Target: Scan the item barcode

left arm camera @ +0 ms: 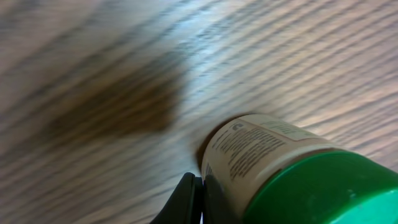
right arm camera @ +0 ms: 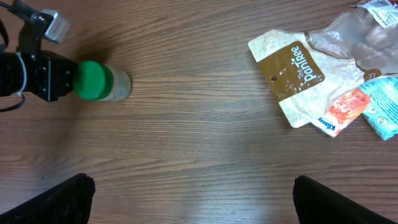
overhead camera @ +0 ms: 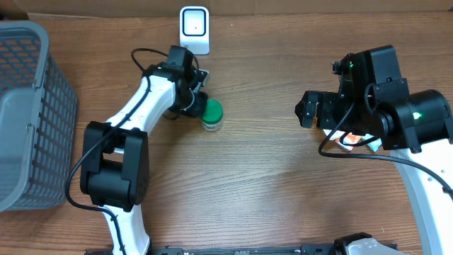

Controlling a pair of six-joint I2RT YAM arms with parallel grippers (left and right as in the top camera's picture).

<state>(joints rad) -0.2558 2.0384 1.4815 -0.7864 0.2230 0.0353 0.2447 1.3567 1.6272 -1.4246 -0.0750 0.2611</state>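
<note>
Overhead: the pale plastic bottle with a green cap is just at 5 o'clock of the left claw and at 6 o'clock of the white scanner.

Left wrist: the claw is pressed together beside the bottle.

Right wrist: the right claw is spread wide over the wooden table.

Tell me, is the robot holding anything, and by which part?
Nothing seems held. The left pincer is shut, beside the jar near its green lid, not around it. The right pincer is open and empty.
</note>
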